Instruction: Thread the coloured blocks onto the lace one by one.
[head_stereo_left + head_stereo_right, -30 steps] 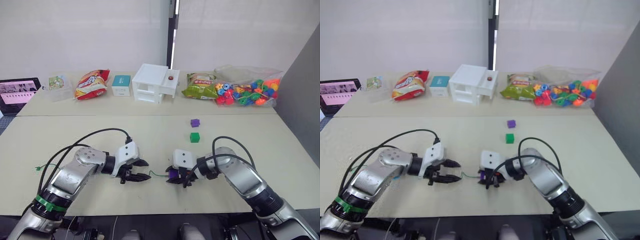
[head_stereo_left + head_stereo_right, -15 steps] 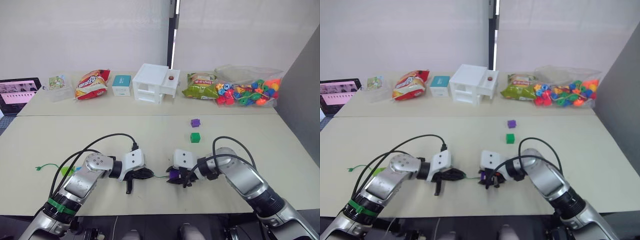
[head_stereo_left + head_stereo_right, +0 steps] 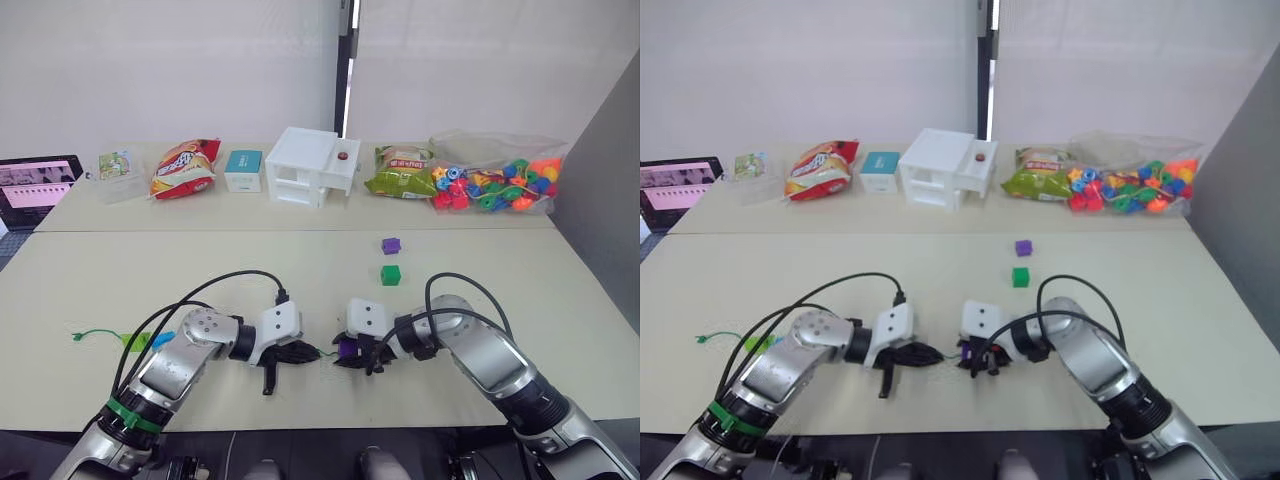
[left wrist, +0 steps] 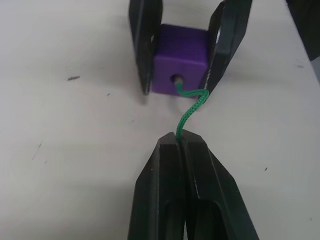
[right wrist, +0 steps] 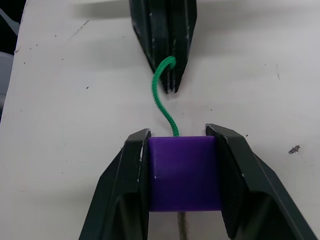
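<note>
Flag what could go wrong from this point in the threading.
The lace bends in a kink between the left gripper and the hole of the purple cube; pushing further may buckle it rather than feed it through. The right gripper clamps the cube only by its sides, so a sideways push could twist it. Two more cubes sit close behind and might get knocked.

A purple cube (image 4: 180, 67), a bright green lace (image 4: 190, 107), black fingers (image 5: 122, 200).
</note>
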### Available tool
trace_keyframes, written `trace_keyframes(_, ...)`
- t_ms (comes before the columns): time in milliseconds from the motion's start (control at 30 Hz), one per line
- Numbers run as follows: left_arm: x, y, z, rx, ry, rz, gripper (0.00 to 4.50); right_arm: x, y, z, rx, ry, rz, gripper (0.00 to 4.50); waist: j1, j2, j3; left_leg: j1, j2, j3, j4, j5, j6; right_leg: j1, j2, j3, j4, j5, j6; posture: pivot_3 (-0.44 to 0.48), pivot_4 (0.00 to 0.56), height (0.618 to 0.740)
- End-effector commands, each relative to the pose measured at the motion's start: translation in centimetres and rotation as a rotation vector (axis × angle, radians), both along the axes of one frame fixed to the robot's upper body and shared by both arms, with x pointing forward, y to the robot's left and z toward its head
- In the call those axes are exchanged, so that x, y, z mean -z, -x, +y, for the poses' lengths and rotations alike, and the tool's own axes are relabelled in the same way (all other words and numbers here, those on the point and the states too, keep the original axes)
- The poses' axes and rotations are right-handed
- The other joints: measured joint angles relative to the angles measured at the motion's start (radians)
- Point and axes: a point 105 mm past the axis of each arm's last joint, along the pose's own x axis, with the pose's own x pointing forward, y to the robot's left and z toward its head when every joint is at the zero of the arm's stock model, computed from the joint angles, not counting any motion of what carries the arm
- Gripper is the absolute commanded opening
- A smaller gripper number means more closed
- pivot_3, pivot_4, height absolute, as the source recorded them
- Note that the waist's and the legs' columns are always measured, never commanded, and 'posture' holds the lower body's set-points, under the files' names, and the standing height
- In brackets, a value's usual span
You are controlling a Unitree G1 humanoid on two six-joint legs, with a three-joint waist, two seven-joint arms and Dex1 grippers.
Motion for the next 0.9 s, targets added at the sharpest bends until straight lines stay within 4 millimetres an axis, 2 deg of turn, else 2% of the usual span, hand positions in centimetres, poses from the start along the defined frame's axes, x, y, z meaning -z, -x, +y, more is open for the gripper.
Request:
trace_keyframes(33, -1.1, 0.2, -1.0, 0.038, 0.018, -0.032, 0.04, 0.2, 0.5, 0.0, -0.010, 0.003, 0.012, 1.19, -0.001, 0.000, 0.000, 0.000, 0.000, 0.000, 0.000, 0.000, 0.000, 0.000, 0.000, 0.000, 0.000, 0.000, 0.000, 0.000, 0.150, 0.740)
trace_keyframes(233, -0.8, 0.0, -1.5, 0.037, 0.012, -0.028, 0.04, 0.3, 0.5, 0.0, -0.009, 0.006, 0.013, 1.19, -0.001, 0.000, 0.000, 0.000, 0.000, 0.000, 0.000, 0.000, 0.000, 0.000, 0.000, 0.000, 0.000, 0.000, 0.000, 0.000, 0.150, 0.740)
trace_keyframes(433, -0.5, 0.0, -0.3, 0.010, -0.038, -0.011, 0.04, 0.3, 0.4, 0.0, -0.002, 0.006, 0.014, 1.19, -0.002, 0.000, 0.000, 0.000, 0.000, 0.000, 0.000, 0.000, 0.000, 0.000, 0.000, 0.000, 0.000, 0.000, 0.000, 0.000, 0.150, 0.740)
trace_keyframes(500, -1.3, 0.0, 0.2, -0.003, -0.019, 0.008, 0.61, 0.3, 0.2, -0.1, 0.008, 0.004, 0.009, 1.19, -0.002, 0.000, 0.000, 0.000, 0.000, 0.000, 0.000, 0.000, 0.000, 0.000, 0.000, 0.000, 0.000, 0.000, 0.000, 0.000, 0.150, 0.740)
trace_keyframes(567, -2.1, 0.1, 0.6, 0.008, -0.006, 0.014, 1.18, -0.1, -0.4, 0.0, 0.035, -0.017, -0.020, 2.25, -0.002, 0.000, 0.000, 0.000, 0.000, 0.000, 0.000, 0.000, 0.000, 0.000, 0.000, 0.000, 0.000, 0.000, 0.000, 0.000, 0.150, 0.740)
trace_keyframes(767, -3.8, 0.5, 0.7, 0.054, -0.011, 0.014, 3.17, -1.3, -0.1, -1.0, 0.048, -0.037, -0.010, 4.27, 0.000, 0.000, 0.000, -0.001, 0.000, 0.000, 0.000, 0.000, 0.000, -0.001, 0.000, 0.000, 0.000, 0.000, 0.000, 0.000, 0.150, 0.740)
trace_keyframes(800, -3.8, 0.6, 0.6, 0.058, -0.014, 0.009, 3.49, -1.4, -0.1, -1.1, 0.050, -0.042, -0.006, 4.50, -0.001, 0.000, 0.000, -0.001, 0.000, 0.000, 0.000, 0.000, 0.000, 0.000, 0.000, 0.000, 0.000, 0.000, 0.000, 0.000, 0.150, 0.740)
trace_keyframes(900, -3.9, 0.2, -0.4, 0.075, -0.035, -0.040, 4.48, -2.2, 0.6, -2.0, 0.053, -0.052, 0.001, 4.50, -0.001, 0.000, 0.000, -0.001, 0.000, 0.000, 0.000, 0.000, 0.000, -0.001, 0.000, 0.000, 0.000, 0.000, 0.000, 0.000, 0.150, 0.740)
